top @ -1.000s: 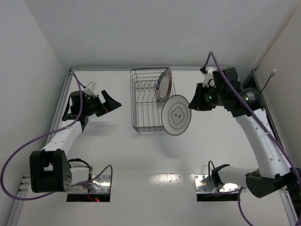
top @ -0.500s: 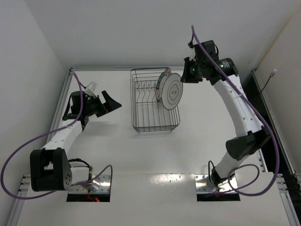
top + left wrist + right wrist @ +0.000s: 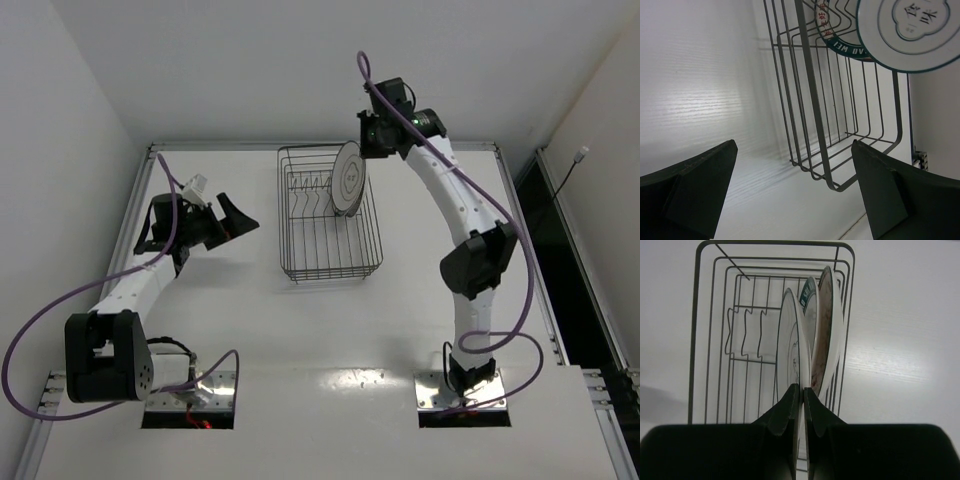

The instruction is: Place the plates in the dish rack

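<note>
The dark wire dish rack sits on the white table toward 12 o'clock. At its 1 o'clock corner three plates stand on edge, side by side: an orange-brown plate nearest the rack wall, a lettered plate with a green rim band in the middle, and a thin-rimmed plate, white with a small centre motif. The right pincer is clamped on the thin-rimmed plate's edge, while the left pincer, at the rack's 9 o'clock, is spread wide and holds nothing.
</note>
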Robot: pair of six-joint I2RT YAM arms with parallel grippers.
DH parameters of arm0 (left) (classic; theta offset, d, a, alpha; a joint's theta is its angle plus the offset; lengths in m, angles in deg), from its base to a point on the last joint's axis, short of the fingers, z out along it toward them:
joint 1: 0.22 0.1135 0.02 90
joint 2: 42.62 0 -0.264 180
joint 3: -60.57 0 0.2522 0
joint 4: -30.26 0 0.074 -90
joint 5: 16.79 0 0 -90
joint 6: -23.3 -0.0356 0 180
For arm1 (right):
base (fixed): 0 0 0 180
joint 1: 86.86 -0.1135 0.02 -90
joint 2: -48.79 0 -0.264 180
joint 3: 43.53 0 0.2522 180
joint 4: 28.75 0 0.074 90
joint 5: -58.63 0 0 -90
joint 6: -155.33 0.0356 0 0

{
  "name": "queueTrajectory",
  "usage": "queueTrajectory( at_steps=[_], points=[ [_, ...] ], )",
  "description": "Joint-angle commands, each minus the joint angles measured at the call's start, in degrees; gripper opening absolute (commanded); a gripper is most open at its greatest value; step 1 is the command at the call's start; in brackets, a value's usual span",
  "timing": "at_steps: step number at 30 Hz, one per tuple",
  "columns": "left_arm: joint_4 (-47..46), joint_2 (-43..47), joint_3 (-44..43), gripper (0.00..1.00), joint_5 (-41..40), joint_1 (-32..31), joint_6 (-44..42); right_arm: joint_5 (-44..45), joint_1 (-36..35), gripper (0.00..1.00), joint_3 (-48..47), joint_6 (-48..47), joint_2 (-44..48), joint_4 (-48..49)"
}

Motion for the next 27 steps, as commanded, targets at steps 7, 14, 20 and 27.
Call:
queueTrajectory(
  at_steps=[7,14,20,27],
  points=[
    [-0.47,-0.46,-2.50,0.98,-0.02,0.60,-0.68,12.72,-4.44,0.00,-5.94,-5.73,-5.28,7.24],
    [-0.47,-0.99,-3.03,0.98,-0.02,0.60,-0.68,15.01,-5.49,0.00,-5.41,-7.14,-7.66,9.70],
    [0.06,-1.51,-3.03,0.98,-0.02,0.60,-1.21,15.01,-5.49,0.00,-5.41,-7.14,-11.43,9.71],
    [0.59,-2.66,-3.55,0.98,-0.02,1.13,-1.73,12.73,-5.49,0.06,-5.41,-6.61,-10.57,9.18]
  ],
)
